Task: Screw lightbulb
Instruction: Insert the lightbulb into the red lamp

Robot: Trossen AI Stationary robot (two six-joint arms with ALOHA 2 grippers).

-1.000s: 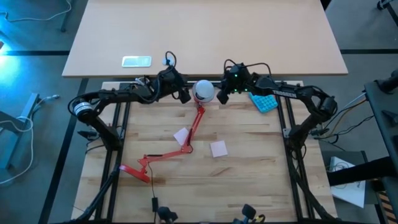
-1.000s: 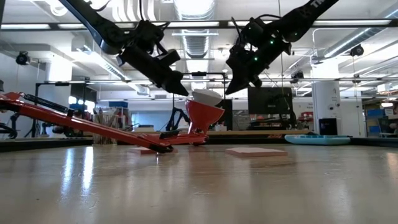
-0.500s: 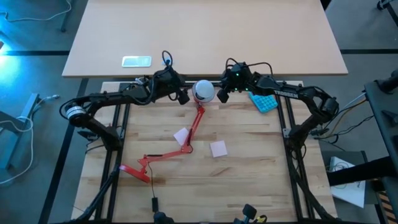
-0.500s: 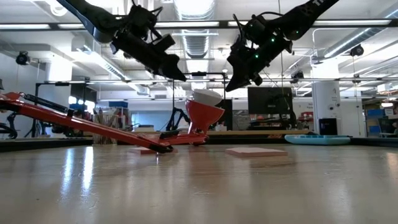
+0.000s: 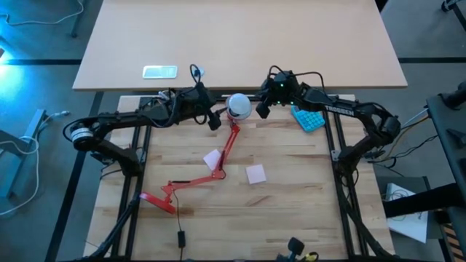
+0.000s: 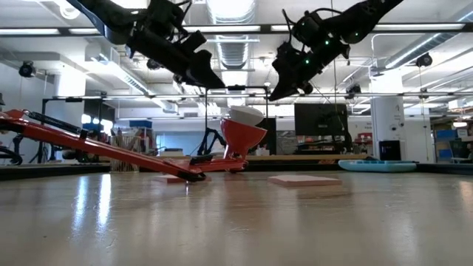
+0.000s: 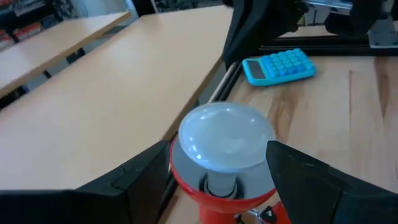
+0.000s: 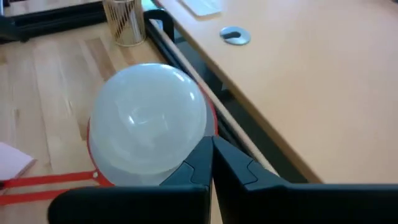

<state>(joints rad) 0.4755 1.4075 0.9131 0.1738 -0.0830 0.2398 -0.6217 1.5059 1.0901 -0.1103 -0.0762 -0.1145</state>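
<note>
The bulb sat in the red lamp. The left gripper was open beside it; the right gripper was closed.

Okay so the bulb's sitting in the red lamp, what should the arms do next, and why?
Probably pull both grippers clear. The lightbulb already sits base-down in the red lamp's shade. The left gripper is open and off it to one side; the right gripper is shut and empty on the other. Neither touches the bulb.
</note>
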